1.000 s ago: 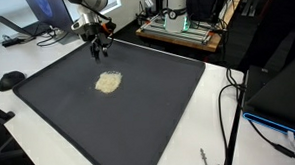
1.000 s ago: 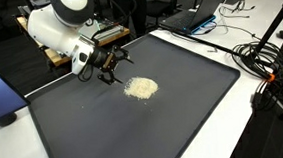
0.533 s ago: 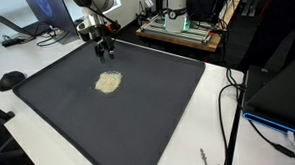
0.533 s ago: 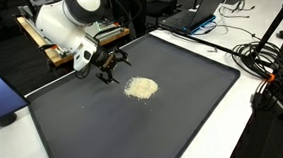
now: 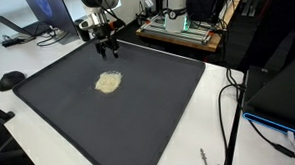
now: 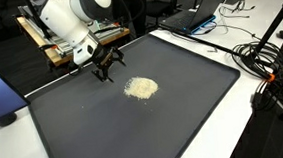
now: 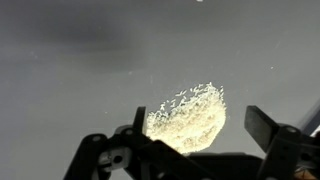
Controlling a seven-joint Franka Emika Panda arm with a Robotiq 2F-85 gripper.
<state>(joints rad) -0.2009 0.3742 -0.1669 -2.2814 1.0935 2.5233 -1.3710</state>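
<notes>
Gripper: jaws spread wide, empty, hanging low over the mat.
Grain pile: just right of the gripper in an exterior view, untouched.
Long axis: oval heap, slanting from lower left to upper right in the wrist view.
Mat: dark, beneath both.

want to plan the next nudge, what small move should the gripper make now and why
Probably a short move sideways and down toward the pale crumbly pile. The gripper hangs open and empty over the dark mat near its edge, apart from the pile. In the wrist view the pile lies ahead between the fingers, so closing that gap seems the sensible step.
</notes>
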